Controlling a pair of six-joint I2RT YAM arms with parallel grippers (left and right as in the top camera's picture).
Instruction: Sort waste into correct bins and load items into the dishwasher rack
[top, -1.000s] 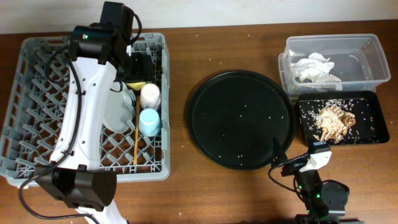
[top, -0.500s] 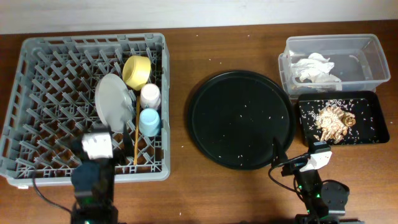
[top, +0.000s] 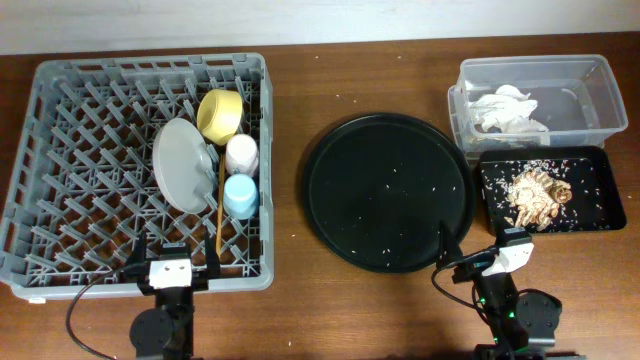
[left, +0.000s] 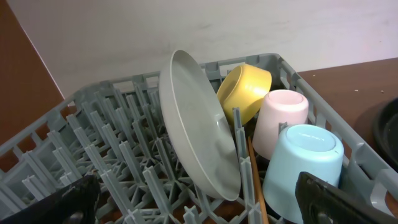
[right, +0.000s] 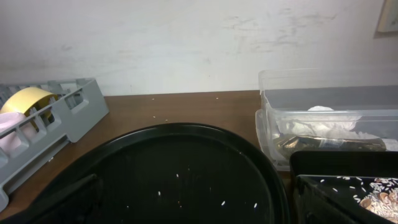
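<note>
Overhead, we see plate (top: 183, 165), bowl (top: 220, 113), pink cup (top: 241, 153), blue cup (top: 240, 195) and chopsticks (top: 218, 225) slotted among rack (top: 80, 130) pegs, presumably to drain; tissues (top: 505, 108) in tub (top: 590, 70), scraps (top: 537, 195) in tray (top: 612, 170); left claw (left: 199, 202) and right claw (right: 199, 205) gape, empty.

Robot test bench staged as a dish-clearing station

A bare brown wooden table (top: 290, 180) is set against a plain white wall (right: 186, 37), and everything is arranged around the round black tray (top: 388, 230) at its middle. A grey dishwasher rack (top: 150, 62) is stood loose on the tabletop to the tray's left. A clear tub (top: 600, 75) and a shallow black tray (top: 600, 160) are placed to its right. The cabled left arm (top: 168, 280) and right arm (top: 510, 262) are seen at the table edge on the tray's near side.
</note>
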